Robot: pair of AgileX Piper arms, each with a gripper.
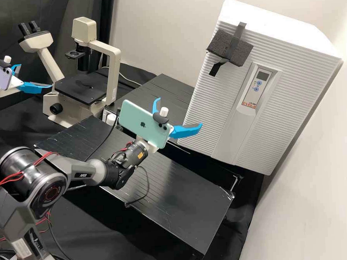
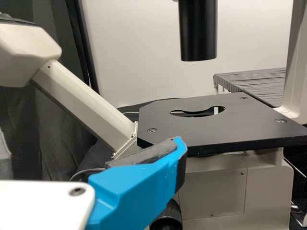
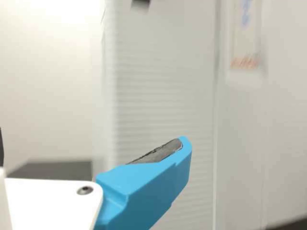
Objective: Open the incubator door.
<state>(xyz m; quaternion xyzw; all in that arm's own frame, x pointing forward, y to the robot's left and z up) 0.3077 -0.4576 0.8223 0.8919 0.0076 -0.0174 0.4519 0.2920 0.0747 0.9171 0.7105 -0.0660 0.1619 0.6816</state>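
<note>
The white ribbed incubator (image 1: pixel 294 61) stands at the right of the high view, its front door (image 1: pixel 203 101) shut. A dark foam block (image 1: pixel 231 47) is taped over the door's upper left edge. My right gripper (image 1: pixel 180 111) stands open in front of the door's lower left part, fingers apart with nothing between them. In the right wrist view, one blue finger of the right gripper (image 3: pixel 148 187) shows before the ribbed door (image 3: pixel 163 105). My left gripper (image 1: pixel 35 76) is open at the far left, by the microscope; in the left wrist view a finger of the left gripper (image 2: pixel 139 191) shows.
A cream microscope (image 1: pixel 114 67) with a black stage (image 2: pixel 206 124) stands at the back left. Black slatted platforms (image 1: pixel 177 207) lie below the right arm and beside the incubator. A loose cable hangs under that arm. A pale wall (image 1: pixel 320 184) rises on the right.
</note>
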